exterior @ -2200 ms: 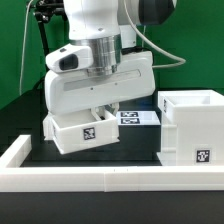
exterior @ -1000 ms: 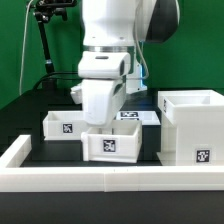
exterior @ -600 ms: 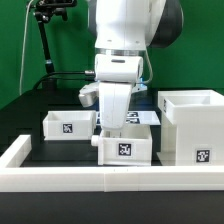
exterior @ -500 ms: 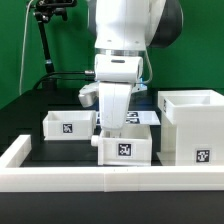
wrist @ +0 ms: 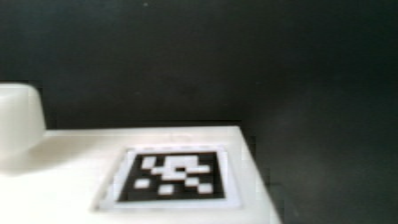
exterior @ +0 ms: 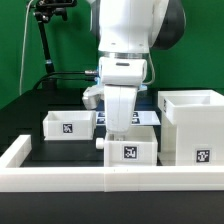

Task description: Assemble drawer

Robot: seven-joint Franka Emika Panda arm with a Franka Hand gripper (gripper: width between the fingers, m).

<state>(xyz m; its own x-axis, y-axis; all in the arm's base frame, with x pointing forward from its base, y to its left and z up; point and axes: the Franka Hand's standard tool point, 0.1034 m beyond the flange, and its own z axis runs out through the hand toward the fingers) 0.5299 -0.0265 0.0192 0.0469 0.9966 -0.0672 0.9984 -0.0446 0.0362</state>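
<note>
Since 2.2 s ago: the tool (exterior: 122, 132) has moved from left of centre to just right of centre. The held tray (exterior: 145, 155) came with it. Back then the tray was tilted and covered most of the second tray. Now it sits level, low in the frame, just behind the rail (exterior: 60, 181). Over the last 0.5 s it has shifted slightly further right.

Tool: it points straight down, with the fingertips dipped behind the tray's top edge. The finger gap can't be read directly. The tray has tracked the tool through every frame, so I read it as pinched on the tray. The wrist view shows no fingers. It shows only the tray's white face with its tag (wrist: 175, 175), blurred, and the knob (wrist: 15, 115) at the frame edge.

Tray: the tag faces the exterior camera and the knob (exterior: 100, 143) sticks out toward frame left. The right edge is just beside the shell's (exterior: 195, 125) lower left corner; I can't tell whether they touch.

Shell: right side of the frame, open top, tag low on its front.

Second tray (exterior: 68, 124): middle left on the dark table (exterior: 60, 150), now uncovered, tag visible.

A sliver of the marker board (exterior: 148, 117) shows between the arm and the shell.
</note>
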